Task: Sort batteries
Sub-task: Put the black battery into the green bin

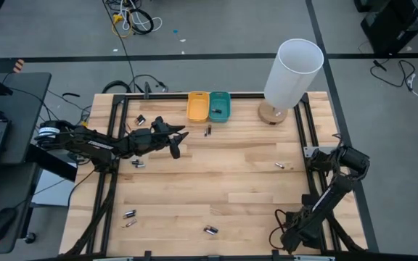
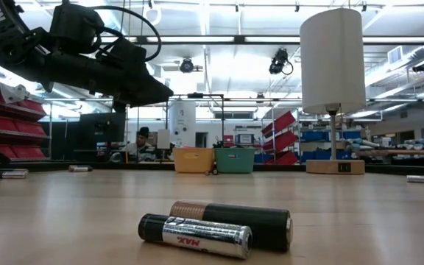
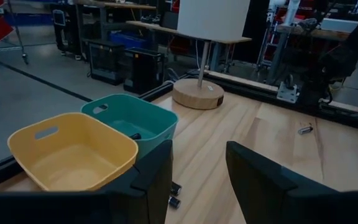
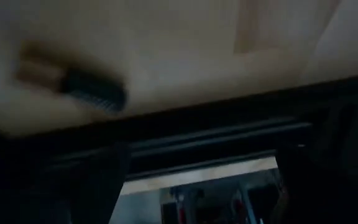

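Small dark and silvery batteries lie scattered on the wooden table: a pair (image 1: 209,130) just in front of the trays, others at the left (image 1: 138,164), the right (image 1: 279,165) and the near edge (image 1: 210,230). Two lie close to the low camera (image 2: 212,228). My left gripper (image 1: 180,143) hovers open above the table, left of the pair (image 3: 174,194) and pointing toward the yellow tray (image 3: 73,152) and teal tray (image 3: 132,118). A dark battery (image 3: 134,135) lies in the teal tray. My right arm (image 1: 336,170) is folded at the table's right edge with its gripper (image 4: 204,186) open.
A tall white lamp (image 1: 290,69) on a round wooden base stands at the far right of the table, next to the teal tray (image 1: 220,106). A black frame rail (image 1: 115,138) borders the table. The middle of the tabletop (image 1: 223,181) is bare wood.
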